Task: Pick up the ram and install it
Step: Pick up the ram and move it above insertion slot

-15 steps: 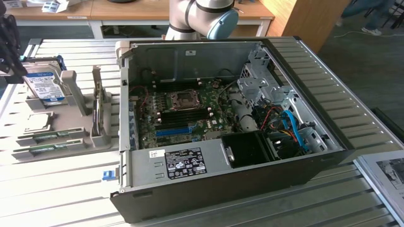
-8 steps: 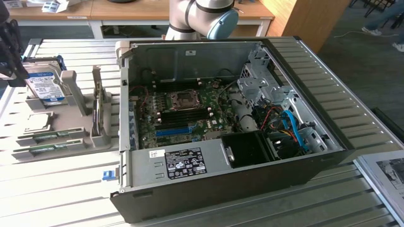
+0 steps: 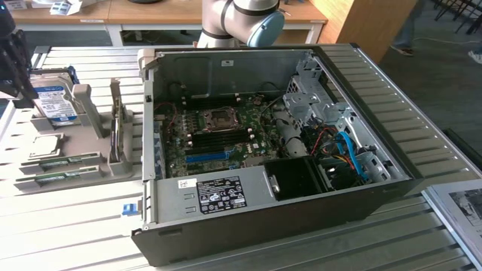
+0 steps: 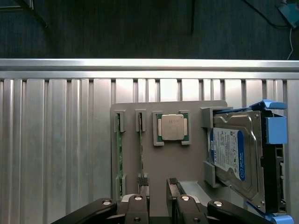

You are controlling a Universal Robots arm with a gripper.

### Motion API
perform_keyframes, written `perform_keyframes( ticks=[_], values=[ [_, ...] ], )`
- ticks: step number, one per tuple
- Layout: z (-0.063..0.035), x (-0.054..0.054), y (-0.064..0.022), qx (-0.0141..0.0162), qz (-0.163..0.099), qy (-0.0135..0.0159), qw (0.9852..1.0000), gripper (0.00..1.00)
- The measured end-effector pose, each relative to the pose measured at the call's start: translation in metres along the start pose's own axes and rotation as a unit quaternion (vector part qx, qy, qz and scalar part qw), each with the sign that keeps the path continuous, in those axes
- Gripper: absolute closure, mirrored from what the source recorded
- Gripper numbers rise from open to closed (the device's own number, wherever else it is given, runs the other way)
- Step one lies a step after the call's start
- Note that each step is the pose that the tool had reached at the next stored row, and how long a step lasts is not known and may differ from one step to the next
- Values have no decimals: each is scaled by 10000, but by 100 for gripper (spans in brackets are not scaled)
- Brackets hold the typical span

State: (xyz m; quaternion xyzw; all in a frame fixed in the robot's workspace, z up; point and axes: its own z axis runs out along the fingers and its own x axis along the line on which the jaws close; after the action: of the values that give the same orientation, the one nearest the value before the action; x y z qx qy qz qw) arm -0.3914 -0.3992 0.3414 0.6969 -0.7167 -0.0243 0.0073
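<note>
The ram point(image 4: 141, 151) stands on edge in the grey holder point(image 4: 187, 163) on the slatted surface point(image 4: 56, 149), a second stick point(image 4: 118, 149) just beside it; the jaws hang partly open and empty, one fingertip point(image 4: 143, 181) over the ram's end.

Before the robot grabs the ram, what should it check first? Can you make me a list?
1. Gripper open: ok, its fingers stand apart.
2. Gripper empty: ok, nothing sits between them.
3. Ram ready: ok, two ram sticks stand on edge in the gray tray.
4. Gripper lined up with a stick: not ok, the nearer stick meets one finger, not the gap.
5. Computer case open: ok.
6. Free ram slot on the motherboard: ok, there are empty slots beside the processor socket.
</note>
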Motion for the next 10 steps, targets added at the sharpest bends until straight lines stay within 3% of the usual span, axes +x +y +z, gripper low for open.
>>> perform_keyframes(
  ticks=[10],
  values=[
    [131, 3, -6, 0, 0, 0, 10000, 71]
  ],
)
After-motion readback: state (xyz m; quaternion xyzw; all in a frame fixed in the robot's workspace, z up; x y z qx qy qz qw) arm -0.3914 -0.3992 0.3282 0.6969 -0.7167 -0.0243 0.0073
